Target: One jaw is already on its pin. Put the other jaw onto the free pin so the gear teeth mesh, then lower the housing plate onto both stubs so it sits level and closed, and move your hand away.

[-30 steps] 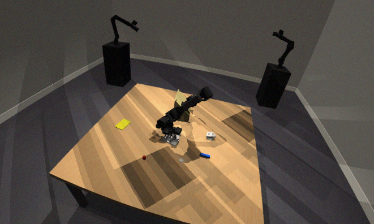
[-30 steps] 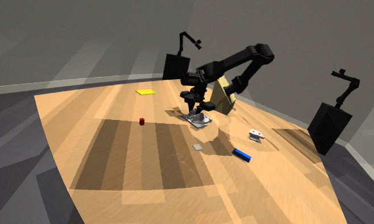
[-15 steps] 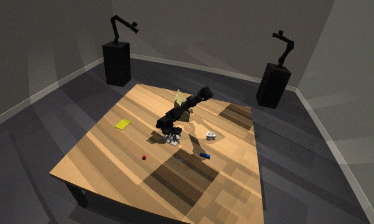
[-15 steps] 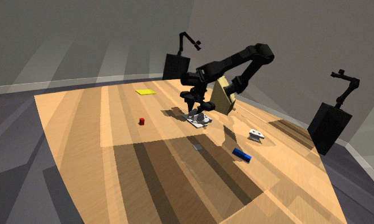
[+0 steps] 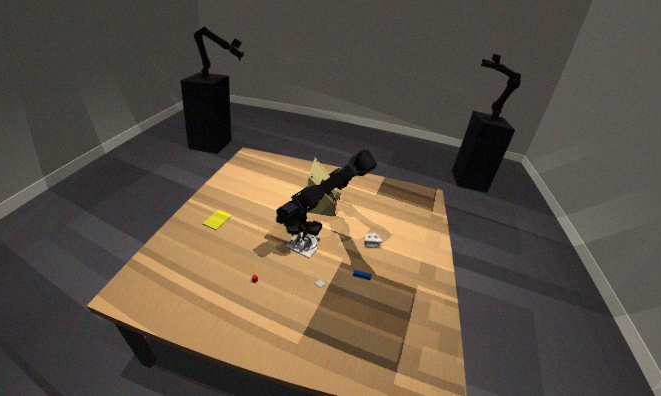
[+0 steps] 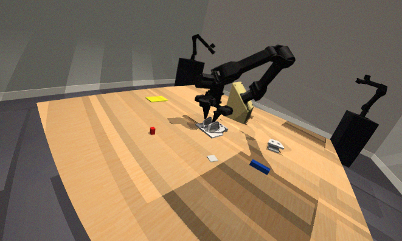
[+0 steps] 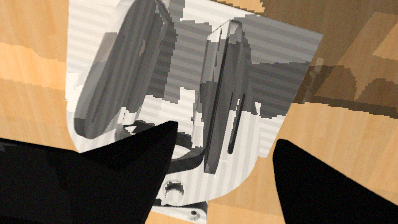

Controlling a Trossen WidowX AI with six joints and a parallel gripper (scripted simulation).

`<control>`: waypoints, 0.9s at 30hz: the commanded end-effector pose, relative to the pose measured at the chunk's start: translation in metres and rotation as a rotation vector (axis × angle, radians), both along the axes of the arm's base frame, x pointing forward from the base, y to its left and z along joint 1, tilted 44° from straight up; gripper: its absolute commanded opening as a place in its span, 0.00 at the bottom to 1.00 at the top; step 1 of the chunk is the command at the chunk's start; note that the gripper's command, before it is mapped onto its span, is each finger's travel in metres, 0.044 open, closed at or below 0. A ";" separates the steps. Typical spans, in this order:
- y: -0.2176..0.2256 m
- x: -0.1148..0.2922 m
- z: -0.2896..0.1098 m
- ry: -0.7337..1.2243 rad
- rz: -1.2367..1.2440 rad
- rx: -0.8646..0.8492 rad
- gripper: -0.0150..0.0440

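The pale base plate lies on the table under the hand. Two grey upright jaws stand on it, side by side: a left jaw and a right jaw in the wrist view, with a gap between them. A round stub shows near the plate's end. Gear teeth and pin seating cannot be made out. My gripper is partly open and holds nothing; its fingertips are apart above the right jaw's near end. The white housing plate, with two holes, sits apart to the right.
A blue bar, a small white tile, a red cube and a yellow sheet lie on the table. A beige angled block stands behind the hand, beside the arm.
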State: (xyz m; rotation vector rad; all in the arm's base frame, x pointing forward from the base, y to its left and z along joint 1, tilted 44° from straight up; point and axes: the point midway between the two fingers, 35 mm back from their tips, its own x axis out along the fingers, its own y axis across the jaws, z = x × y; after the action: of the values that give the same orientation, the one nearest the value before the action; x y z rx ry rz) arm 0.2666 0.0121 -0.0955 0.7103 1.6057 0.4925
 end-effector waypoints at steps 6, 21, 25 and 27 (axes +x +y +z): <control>-0.030 0.006 0.030 -0.021 -0.019 -0.005 0.63; -0.034 0.026 0.061 -0.207 0.052 -0.020 1.00; -0.026 0.028 0.069 -0.277 0.136 -0.025 1.00; -0.022 0.029 0.072 -0.312 0.178 -0.027 1.00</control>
State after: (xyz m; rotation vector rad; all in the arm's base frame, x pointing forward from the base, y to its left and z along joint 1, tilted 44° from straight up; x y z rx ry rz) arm 0.2942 -0.0166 -0.0290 0.5049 1.4113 0.6211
